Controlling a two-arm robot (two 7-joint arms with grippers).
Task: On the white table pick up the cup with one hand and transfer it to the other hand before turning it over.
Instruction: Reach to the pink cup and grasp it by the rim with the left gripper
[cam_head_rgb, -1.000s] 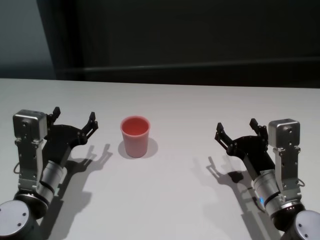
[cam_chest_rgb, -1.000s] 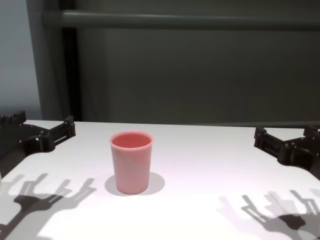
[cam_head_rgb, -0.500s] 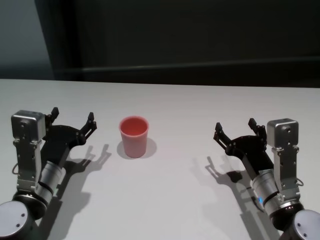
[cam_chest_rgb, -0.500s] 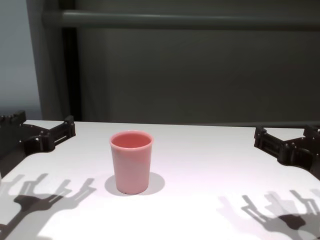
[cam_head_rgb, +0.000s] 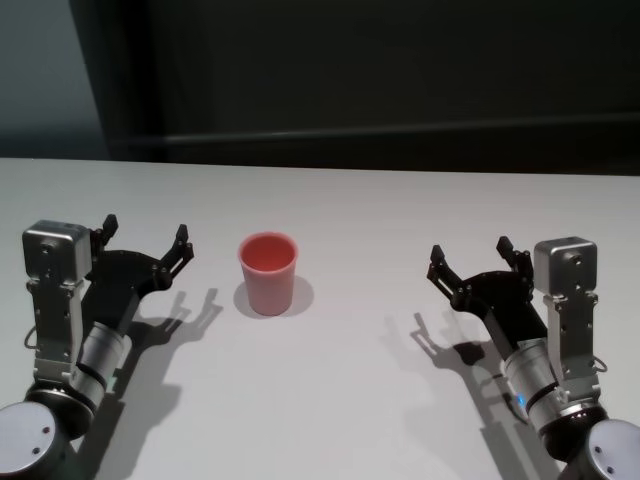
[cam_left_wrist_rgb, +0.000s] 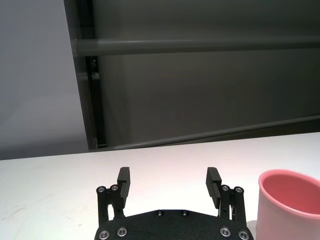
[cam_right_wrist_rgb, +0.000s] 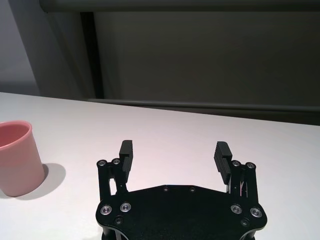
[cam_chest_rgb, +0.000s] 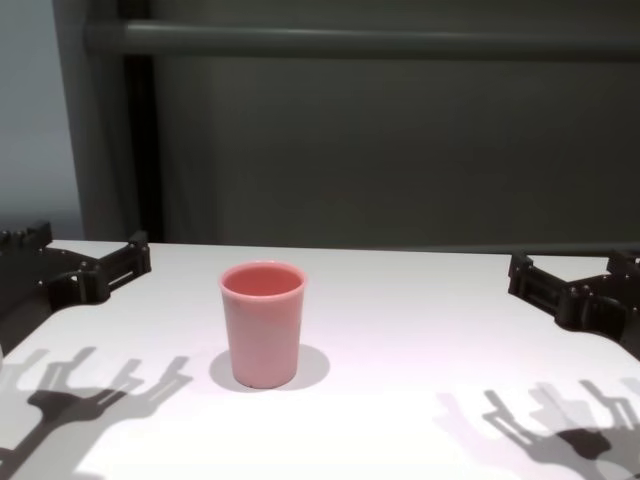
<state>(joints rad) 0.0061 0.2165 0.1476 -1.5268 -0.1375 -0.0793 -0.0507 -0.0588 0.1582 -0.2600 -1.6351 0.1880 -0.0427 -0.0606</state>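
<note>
Left gripper (cam_head_rgb: 146, 236) sits over the table's left side, near the left edge, fingers (cam_left_wrist_rgb: 123, 180) spread wide, nothing between them, pointing toward the far edge and tilted slightly inward. Right gripper (cam_head_rgb: 472, 256) mirrors it near the right edge, fingers (cam_right_wrist_rgb: 126, 152) equally wide apart, empty. Both forearms rise from the near corners, each with a silver boxy housing at the wrist.

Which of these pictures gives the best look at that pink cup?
The chest view: the cup stands whole and upright near the middle, seen from the side, rim to base. The head view shows it whole but from above, mostly rim and inside. Each wrist view catches only part of it at the frame's edge.
</note>
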